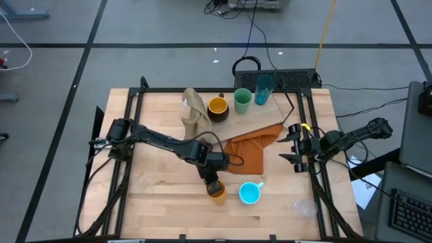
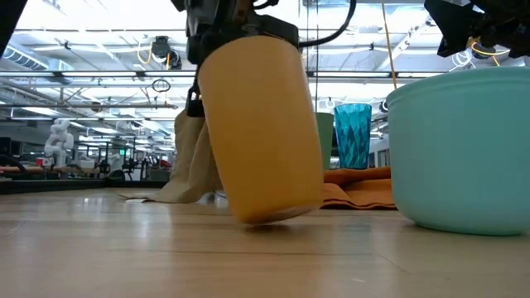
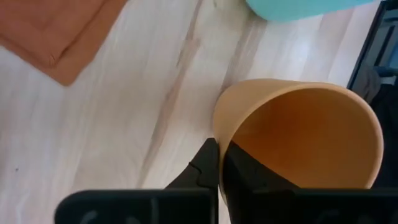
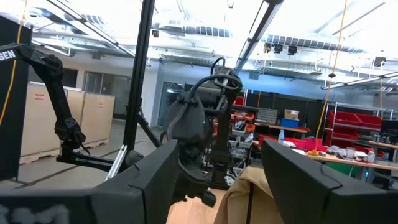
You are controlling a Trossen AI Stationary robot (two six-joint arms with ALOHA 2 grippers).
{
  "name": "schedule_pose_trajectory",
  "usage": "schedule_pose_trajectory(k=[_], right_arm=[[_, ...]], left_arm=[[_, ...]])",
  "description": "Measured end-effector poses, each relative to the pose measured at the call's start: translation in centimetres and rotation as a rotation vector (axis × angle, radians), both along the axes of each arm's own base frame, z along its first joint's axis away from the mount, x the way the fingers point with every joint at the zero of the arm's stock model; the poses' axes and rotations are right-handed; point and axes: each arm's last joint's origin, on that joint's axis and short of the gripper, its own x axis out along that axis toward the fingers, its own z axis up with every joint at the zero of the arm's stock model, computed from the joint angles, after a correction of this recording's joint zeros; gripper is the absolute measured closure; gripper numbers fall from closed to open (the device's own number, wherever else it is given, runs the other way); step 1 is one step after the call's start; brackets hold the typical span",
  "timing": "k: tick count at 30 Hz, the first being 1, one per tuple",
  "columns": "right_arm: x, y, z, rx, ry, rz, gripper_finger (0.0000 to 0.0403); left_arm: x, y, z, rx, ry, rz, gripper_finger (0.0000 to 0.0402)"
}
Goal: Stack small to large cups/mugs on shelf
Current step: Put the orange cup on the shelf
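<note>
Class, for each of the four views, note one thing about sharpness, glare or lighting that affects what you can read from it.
High view: even light, all sharp. Low view: orange cup and cyan mug loom large and soft near the lens, against bright ceiling lights. Left wrist view: left claw is dark at the orange cup's rim, the table sharper. Right wrist view: right claw blurred, the bright room clearer.
</note>
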Motion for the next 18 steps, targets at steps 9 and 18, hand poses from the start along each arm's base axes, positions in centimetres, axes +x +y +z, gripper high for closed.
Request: schedule_pose_trajectory(k=[9, 18], right_arm=[[-0.1, 0.0, 0.1, -0.016, -0.018, -0.008, 0.0183], [-0.1, 0.0, 0.2, -0.011, -0.023, -0.007, 0.0183]], left_arm=[[0.3, 0.2, 1.7, -0.008, -0.025, -0.015, 0.0399], [0.7, 1.4, 6.6, 0.125, -0.051, -0.028, 0.0400]])
